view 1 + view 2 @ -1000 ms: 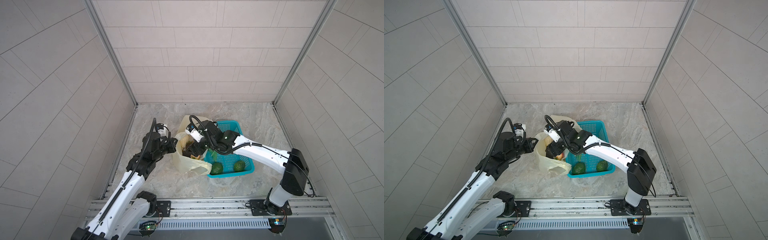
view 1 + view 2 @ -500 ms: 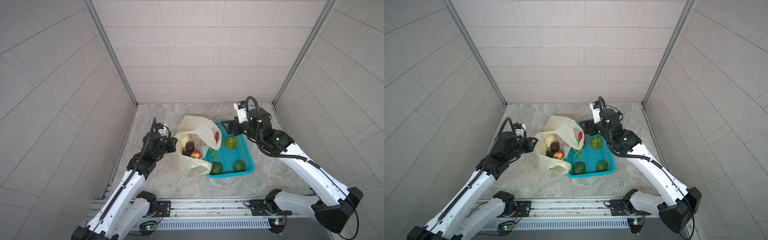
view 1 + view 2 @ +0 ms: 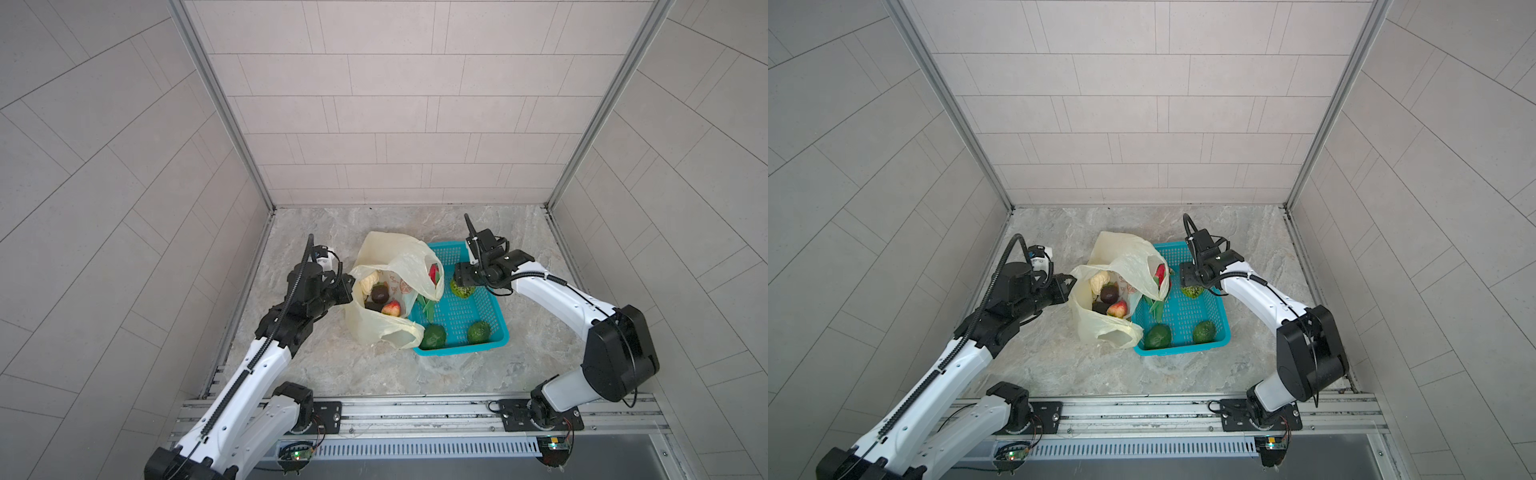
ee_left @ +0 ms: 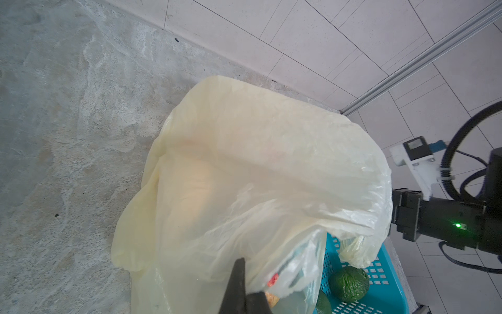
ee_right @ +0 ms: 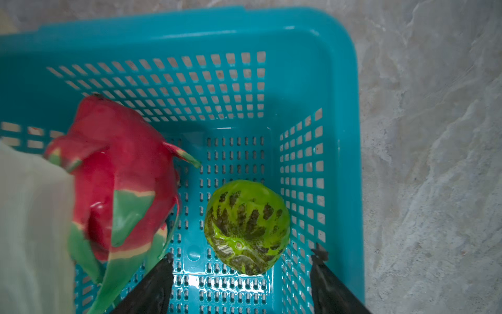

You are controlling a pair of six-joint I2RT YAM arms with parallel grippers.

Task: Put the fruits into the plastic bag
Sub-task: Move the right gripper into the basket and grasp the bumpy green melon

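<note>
- The step in hand looks like picking up the next fruit, the bright green ball [image 5: 246,227], which lies in the teal basket [image 3: 496,309].
- The right gripper [image 5: 241,274] hangs over the green ball with its jaws spread wide, one on each side, and nothing is held yet.
- The left gripper [image 3: 347,291] is clenched on the edge of the plastic bag [image 3: 376,328] and holds its mouth wide.
- The bag stands on the worktop [image 3: 332,365], touching the side of the basket and partly draped over it.
- Inside the bag I can see a red apple [image 3: 391,308], a dark purple fruit [image 3: 379,294] and a pale yellow lump I cannot name.
- Two avocados [image 3: 433,336] wait at the near end of the basket.
- The dragon fruit [image 5: 119,174] lies in the basket just beside the ball, partly under the bag's flap.
- Next, I think the right jaws must go down around the ball, squeeze, lift it and carry it over to the bag mouth.
- The ball looks smooth and shiny, so it might slip.
- The right wrist view shows the dark marks on the ball and the gap to each jaw; the top views do not.
- Both top views show what is inside the bag, and the wrist views do not.
- The left wrist view shows mostly the bag's outer skin and one avocado [image 4: 349,283].
</note>
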